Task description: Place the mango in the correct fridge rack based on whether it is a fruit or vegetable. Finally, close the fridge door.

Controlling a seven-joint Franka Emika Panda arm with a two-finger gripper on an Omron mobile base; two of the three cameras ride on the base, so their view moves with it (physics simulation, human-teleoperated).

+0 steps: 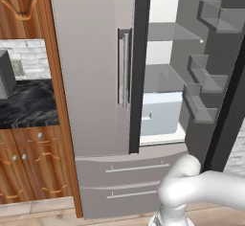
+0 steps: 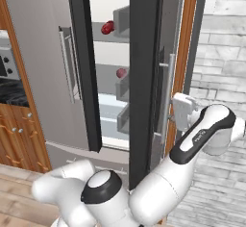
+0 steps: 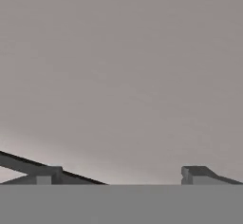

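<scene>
Mango point(image 2: 107, 27) sat on an upper shelf inside the fridge point(image 1: 91, 76), at the upper middle of the right base view, with a second small red fruit point(image 2: 121, 73) on the shelf below it, near the frame's centre. Which of the 2 was the task's fruit could not be settled from these pictures; I took it as the upper one. Either way the placing looked finished, and the step in hand was judged to be closing the door.

The right door point(image 2: 144, 77) stood swung wide, its dark edge running down the middle of the right base view and its inner bins at the upper right of the left base view. The gripper point(image 2: 181, 109) was at the door's outer face, just beside the vertical silver handle point(image 2: 166, 96), at the centre right of the right base view. In the hand view the 2 fingertips point(image 3: 43, 174) were spread well apart at the bottom edge, holding nothing, with a flat grey panel close in front. Whether they touched it could not be told.

To do this well, the push should probably be kept flat against the panel on the side far from the hinge, following the door's arc so the tips do not slide off or snag the handle, and carried through until the door seats against the black centre strip point(image 1: 140, 67).
</scene>
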